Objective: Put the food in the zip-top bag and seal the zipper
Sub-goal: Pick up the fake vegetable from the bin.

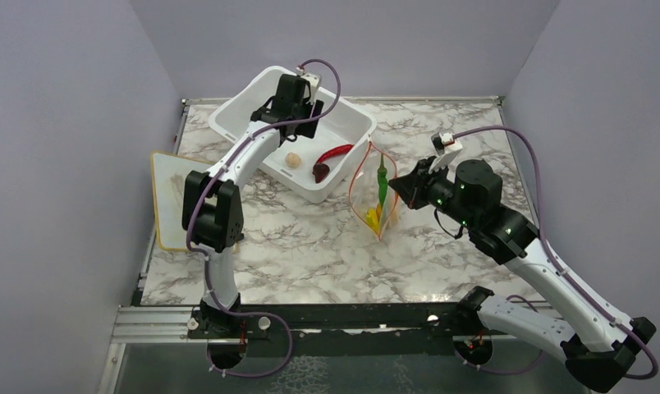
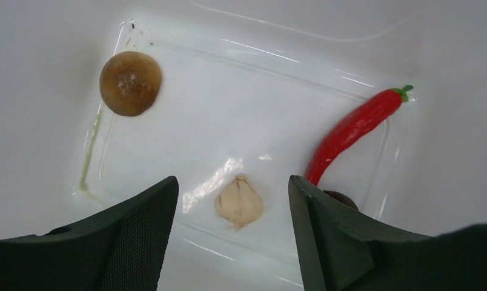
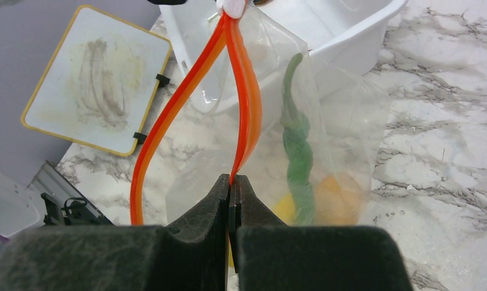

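Marble tabletop [image 1: 294, 246] carries the white tub [image 1: 228, 115], where our left gripper [image 2: 232, 182] hangs spread and empty over the beige garlic bulb. One finger half hides the dark red piece [image 2: 344, 199]. Our right gripper [image 3: 231, 182] pinches the zipper [image 3: 244, 91] of the zip-top bag [image 3: 344, 121], just right of the tub. Inside, the yellow banana [image 3: 283, 209] is only a blur.

Overhead spans table [image 1: 310, 246]; left wrist near tub [image 2: 259, 109], right near bag [image 3: 344, 121].

Beige garlic bulb lies clear between the spread fingers [image 2: 138, 242]; red chili [image 2: 353, 127] crowds one.
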Tool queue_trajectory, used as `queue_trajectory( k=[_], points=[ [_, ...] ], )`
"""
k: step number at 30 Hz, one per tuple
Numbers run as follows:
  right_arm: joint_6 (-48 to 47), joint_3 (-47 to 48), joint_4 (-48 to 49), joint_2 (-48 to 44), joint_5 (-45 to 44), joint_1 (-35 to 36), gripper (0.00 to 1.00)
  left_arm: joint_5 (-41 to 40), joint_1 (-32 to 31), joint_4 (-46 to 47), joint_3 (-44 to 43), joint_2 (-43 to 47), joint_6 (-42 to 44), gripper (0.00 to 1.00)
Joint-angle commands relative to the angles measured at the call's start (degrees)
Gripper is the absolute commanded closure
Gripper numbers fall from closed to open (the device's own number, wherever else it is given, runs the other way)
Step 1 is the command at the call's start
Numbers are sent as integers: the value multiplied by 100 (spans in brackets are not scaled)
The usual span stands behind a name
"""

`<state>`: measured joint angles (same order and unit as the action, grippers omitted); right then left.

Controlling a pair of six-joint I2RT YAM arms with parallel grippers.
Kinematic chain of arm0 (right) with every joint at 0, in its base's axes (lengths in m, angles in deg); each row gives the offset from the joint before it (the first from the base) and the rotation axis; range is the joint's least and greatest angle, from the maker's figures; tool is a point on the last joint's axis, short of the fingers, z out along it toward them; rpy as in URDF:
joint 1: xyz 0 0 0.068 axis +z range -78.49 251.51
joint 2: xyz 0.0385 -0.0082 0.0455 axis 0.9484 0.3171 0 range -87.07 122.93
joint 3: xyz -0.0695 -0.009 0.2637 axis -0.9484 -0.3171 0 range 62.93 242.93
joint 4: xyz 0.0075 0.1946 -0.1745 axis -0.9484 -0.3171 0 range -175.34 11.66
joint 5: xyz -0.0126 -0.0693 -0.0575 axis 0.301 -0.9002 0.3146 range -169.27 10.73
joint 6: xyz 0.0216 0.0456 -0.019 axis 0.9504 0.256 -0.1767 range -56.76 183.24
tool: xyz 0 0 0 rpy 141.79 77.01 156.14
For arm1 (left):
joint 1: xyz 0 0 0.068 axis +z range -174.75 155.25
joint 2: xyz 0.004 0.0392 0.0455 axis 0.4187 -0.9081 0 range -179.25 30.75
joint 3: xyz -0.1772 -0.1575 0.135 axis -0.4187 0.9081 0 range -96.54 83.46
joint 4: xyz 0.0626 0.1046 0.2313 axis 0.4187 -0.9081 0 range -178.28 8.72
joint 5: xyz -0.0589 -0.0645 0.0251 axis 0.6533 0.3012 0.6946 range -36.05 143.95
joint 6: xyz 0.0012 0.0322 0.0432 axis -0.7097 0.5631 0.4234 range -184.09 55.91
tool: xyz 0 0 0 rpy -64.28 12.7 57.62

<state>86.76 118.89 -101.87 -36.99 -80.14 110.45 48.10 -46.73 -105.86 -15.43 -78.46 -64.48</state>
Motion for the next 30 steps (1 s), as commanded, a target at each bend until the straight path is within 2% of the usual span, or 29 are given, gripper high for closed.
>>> queue_trajectory(
  k=[1,7,8,12,16,23,30],
  points=[
    [-133,270,-51,-19,-181,21,99,-439,270,-42,-741,-776,571,27],
    [-154,441,-244,13,-429,22,99,-713,536,-159,-1990,-1867,890,7],
    [-155,472,-285,19,-461,26,99,-753,571,-169,-2154,-2007,932,6],
    [-40,469,-315,-35,-555,22,99,-977,672,-165,-2769,-2561,1104,7],
    [183,432,-357,-37,-536,26,99,-1115,757,-148,-3203,-3049,1170,12],
    [143,715,-491,97,-460,26,99,-919,942,42,-3127,-3305,904,17],
    [121,759,-457,135,-570,22,99,-970,1058,265,-3154,-3656,759,17]
  ],
)
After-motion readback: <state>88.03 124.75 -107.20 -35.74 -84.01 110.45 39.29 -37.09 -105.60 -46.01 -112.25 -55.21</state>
